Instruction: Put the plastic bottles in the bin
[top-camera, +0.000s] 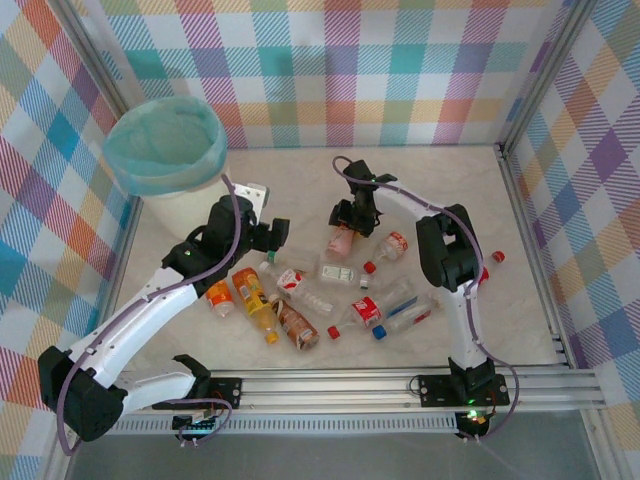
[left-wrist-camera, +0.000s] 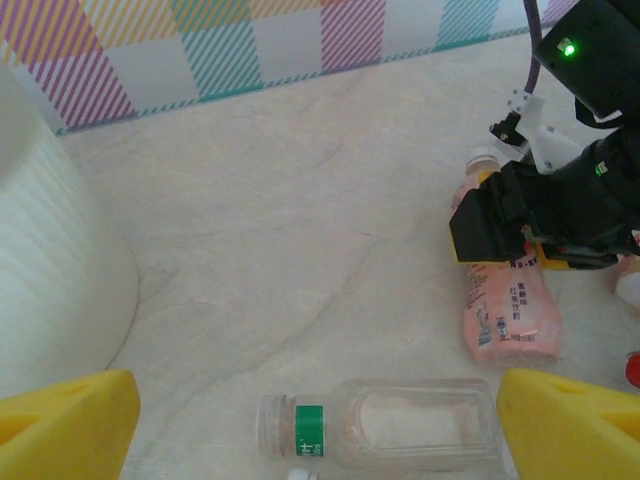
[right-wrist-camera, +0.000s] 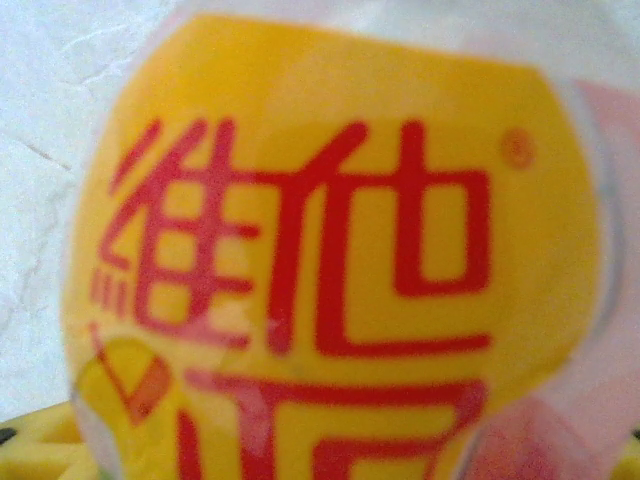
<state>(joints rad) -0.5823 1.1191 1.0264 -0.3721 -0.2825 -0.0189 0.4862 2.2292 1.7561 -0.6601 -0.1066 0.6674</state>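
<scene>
My left fingers (left-wrist-camera: 70, 425): blunt yellow, spread wide, released. clear bottle (left-wrist-camera: 400, 425), squarish, green neck band, lies flat between them, bottom of frame. My right fingers (left-wrist-camera: 495, 225) straddle pink bottle (left-wrist-camera: 510, 310), glossy yellow label; clenched or not, cannot tell. bin (left-wrist-camera: 50, 270): white ridged wall, left edge. Pale marbled counter (left-wrist-camera: 300, 200).

Overhead and low left-wrist views share the pink bottle (top-camera: 343, 240).

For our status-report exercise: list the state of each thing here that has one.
Round white bin with blue-green liner: upright, open.
Clear green-banded plastic bottle: lying on its side.
Pink-labelled plastic bottle: lying on its side.
Left tool: open.
Right tool: straddling that pink-labelled bottle, grip unclear.
</scene>
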